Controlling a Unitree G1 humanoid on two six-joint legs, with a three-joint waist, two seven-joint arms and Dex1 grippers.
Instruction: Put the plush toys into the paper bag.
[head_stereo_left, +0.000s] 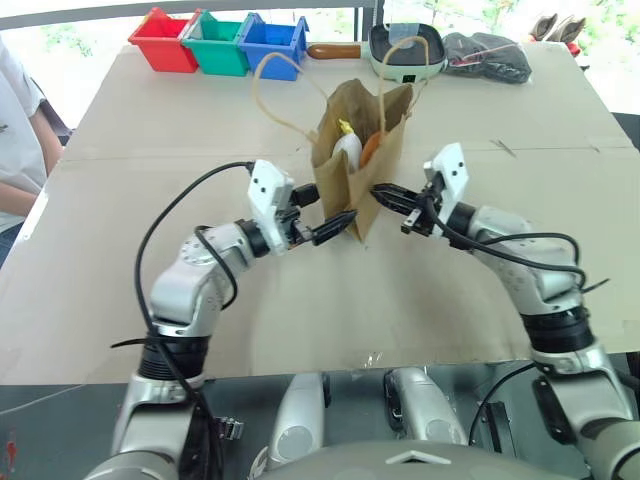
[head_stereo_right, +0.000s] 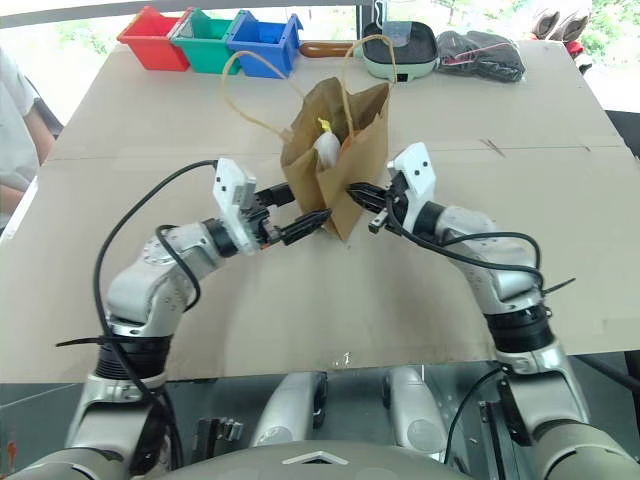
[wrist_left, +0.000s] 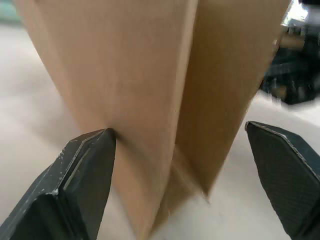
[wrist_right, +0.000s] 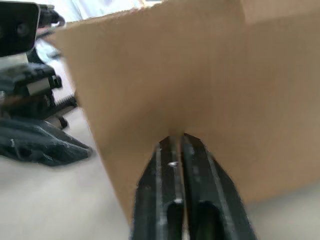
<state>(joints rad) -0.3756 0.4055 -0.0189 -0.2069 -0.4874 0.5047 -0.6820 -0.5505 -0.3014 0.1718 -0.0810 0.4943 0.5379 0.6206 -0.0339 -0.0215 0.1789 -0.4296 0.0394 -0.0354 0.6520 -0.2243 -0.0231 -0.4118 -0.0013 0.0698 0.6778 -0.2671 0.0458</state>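
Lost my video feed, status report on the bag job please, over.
Left end effector open beside paper bag; right end effector shut against its other side. White toy inside upright bag, something orange beside it. Nothing in the way.

Robot arms: silver-grey casings, black joints.
Black cables loop along both; white wrist blocks; left tool (head_stereo_left: 322, 214) and right tool (head_stereo_left: 382, 193) black-fingered.
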